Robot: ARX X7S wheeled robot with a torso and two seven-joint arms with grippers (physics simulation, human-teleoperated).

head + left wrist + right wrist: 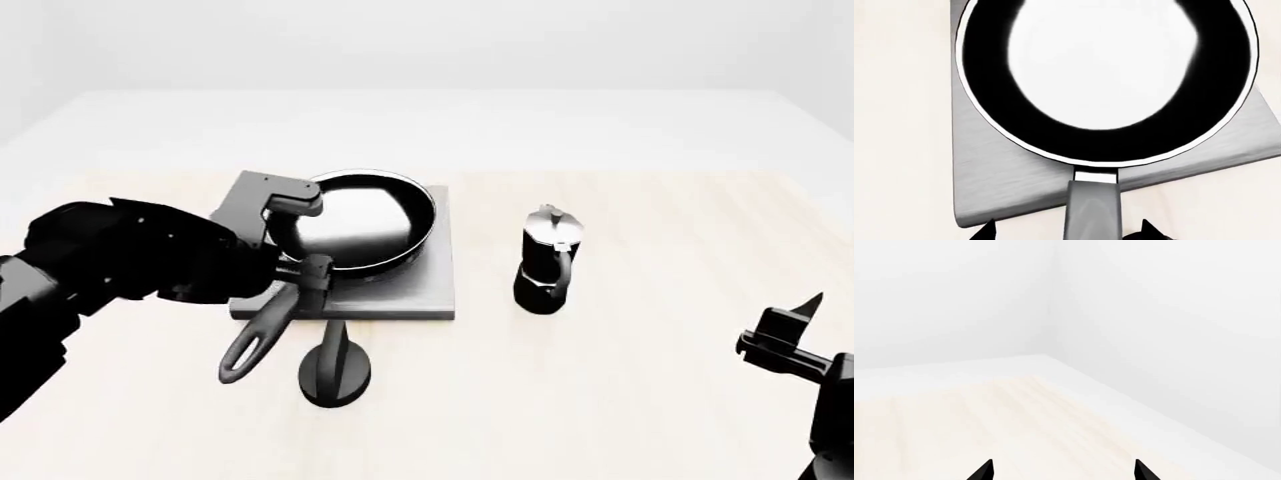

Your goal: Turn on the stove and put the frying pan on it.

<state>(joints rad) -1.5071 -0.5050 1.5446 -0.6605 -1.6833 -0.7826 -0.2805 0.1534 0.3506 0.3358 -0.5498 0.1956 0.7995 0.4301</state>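
Note:
The frying pan (354, 220), black with a glossy pale inside, lies on the grey stove (400, 295). Its long dark handle (260, 335) sticks out over the plate's near edge toward me. In the left wrist view the pan (1107, 75) covers most of the stove (1001, 185), hiding the burner rings. My left gripper (1067, 231) is open, its two tips on either side of the handle (1093, 210) with gaps on both sides; it also shows in the head view (304, 278). My right gripper (787, 335) is open and empty at the lower right, also seen in its wrist view (1063, 470).
A small black knob with an upright fin (334, 365) stands on the table just in front of the stove, beside the handle's end. A black-and-silver moka pot (547, 260) stands right of the stove. The right wrist view shows only pale tabletop and white walls.

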